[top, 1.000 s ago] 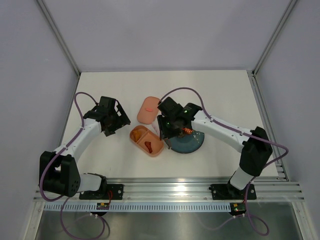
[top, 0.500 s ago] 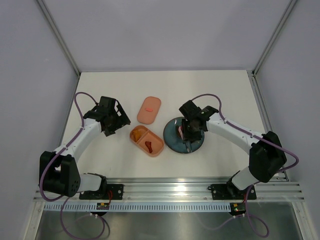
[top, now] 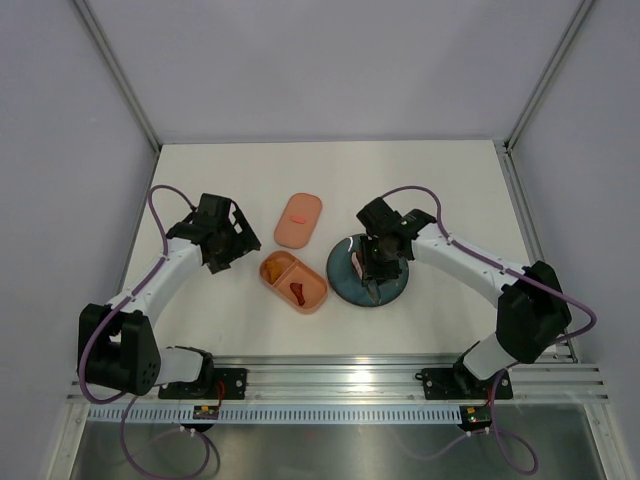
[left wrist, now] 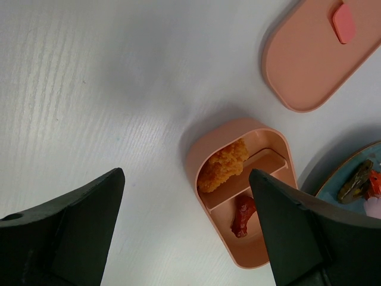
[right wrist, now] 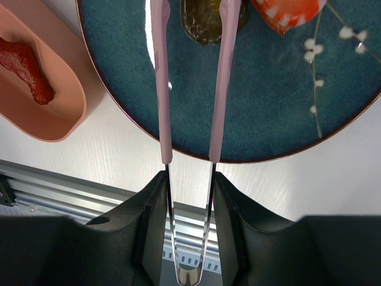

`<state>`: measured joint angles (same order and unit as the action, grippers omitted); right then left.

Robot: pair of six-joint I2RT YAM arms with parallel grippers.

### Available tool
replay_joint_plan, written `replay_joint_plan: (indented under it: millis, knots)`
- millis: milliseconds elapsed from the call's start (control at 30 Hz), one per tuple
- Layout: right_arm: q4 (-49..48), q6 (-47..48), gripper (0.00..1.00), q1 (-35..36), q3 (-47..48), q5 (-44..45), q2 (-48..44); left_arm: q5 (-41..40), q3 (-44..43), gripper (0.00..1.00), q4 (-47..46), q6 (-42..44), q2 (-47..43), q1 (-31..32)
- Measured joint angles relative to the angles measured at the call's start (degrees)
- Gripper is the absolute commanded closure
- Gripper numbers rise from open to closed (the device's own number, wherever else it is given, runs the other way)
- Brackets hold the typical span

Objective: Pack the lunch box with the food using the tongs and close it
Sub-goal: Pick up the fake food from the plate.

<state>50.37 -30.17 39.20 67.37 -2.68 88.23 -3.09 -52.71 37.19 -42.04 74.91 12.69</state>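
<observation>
1. Right tool (right wrist: 189,193) (top: 375,262) is partly closed on the tongs (right wrist: 159,89), one finger pressing each thin metal arm from outside, just behind the pink sleeves.
2. The tongs point down over the round teal plate (right wrist: 268,101) (top: 345,285). Their two pink arms stand apart, one on either side of a dark brownish piece (right wrist: 205,24) lying on the plate; whether they pinch it cannot be told.
3. A red-orange piece with pale flecks (right wrist: 286,9) lies on the plate just beside the dark one, outside the tongs.
4. Left tool (left wrist: 186,174) (top: 232,240) has its jaws wide apart with nothing between them. It hangs above the white table (top: 450,180), to the left of the lunch box base (left wrist: 190,161) (top: 293,280).
5. The salmon-pink base sits open on the table just beside the plate's left edge. One compartment holds an orange breaded piece (left wrist: 223,173), and the other holds a dark red strip (left wrist: 244,215).
6. The matching lid (left wrist: 309,59) (top: 299,219) lies flat on the table behind the base and apart from it, with its small red mark (left wrist: 343,22) facing up.
</observation>
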Motion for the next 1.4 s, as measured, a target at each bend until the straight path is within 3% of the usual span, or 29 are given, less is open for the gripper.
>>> replay_joint_plan:
  millis: [600,1033,1400]
  knots:
    - [-1.0,3.3,0.58,0.0,3.8,-0.1,8.3,-0.1,0.3,0.1,0.4,0.0,-0.9,0.0]
    - [0.6,5.4,0.67,0.0,6.5,0.0,10.8,-0.1,1.1,0.1,0.5,0.0,-2.2,0.0]
    - [2.8,5.9,0.62,0.5,6.8,0.7,11.3,-0.1,1.1,0.1,0.4,0.0,-2.2,0.0]
